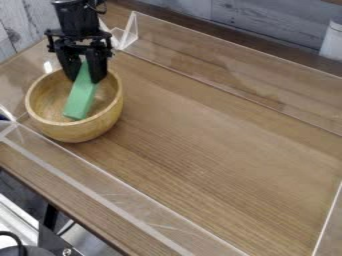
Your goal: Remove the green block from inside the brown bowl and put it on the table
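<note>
Gripping green block (82, 95) | gripper (83, 72) clamped | brown bowl (40, 121) near table (214, 150) corner

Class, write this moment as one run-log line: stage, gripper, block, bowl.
stage: grasp | gripper: shut on green block | block: tilted inside brown bowl | bowl: on table

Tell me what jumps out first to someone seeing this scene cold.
The bright green block stands out at once, leaning inside the wooden bowl at the left end of the table. Right above it, the black gripper points straight down into the bowl, shut on the block's upper end. The rest of the table, edged by clear walls, is plain wood grain.
</note>
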You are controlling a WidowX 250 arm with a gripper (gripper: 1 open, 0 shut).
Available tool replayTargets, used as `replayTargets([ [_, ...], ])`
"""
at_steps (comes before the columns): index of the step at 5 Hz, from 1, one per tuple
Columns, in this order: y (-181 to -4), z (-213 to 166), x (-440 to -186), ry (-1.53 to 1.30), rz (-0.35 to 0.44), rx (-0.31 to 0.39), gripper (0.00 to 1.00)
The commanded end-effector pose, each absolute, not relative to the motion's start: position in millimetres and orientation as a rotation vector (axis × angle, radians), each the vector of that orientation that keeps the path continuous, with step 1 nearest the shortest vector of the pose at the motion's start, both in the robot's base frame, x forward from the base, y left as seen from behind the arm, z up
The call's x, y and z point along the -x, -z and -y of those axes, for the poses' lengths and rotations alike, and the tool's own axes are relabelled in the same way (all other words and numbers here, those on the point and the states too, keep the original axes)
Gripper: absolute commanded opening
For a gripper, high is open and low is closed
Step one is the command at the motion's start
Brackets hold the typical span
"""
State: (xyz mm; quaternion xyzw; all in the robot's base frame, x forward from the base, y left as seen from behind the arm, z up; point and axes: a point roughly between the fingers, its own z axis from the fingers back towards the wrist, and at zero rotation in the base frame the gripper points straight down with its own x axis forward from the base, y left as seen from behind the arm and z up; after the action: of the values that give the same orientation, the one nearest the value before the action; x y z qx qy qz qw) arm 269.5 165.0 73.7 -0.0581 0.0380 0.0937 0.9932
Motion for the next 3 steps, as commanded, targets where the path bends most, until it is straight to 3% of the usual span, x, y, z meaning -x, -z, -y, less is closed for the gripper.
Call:
replayTargets([
  [1, -105.5, -158.5, -282.3, -0.166, -0.001, 0.100, 0.00],
  [3, -124.6, -112.6, -299.2, -0.104, 0.012, 0.139, 0.00],
])
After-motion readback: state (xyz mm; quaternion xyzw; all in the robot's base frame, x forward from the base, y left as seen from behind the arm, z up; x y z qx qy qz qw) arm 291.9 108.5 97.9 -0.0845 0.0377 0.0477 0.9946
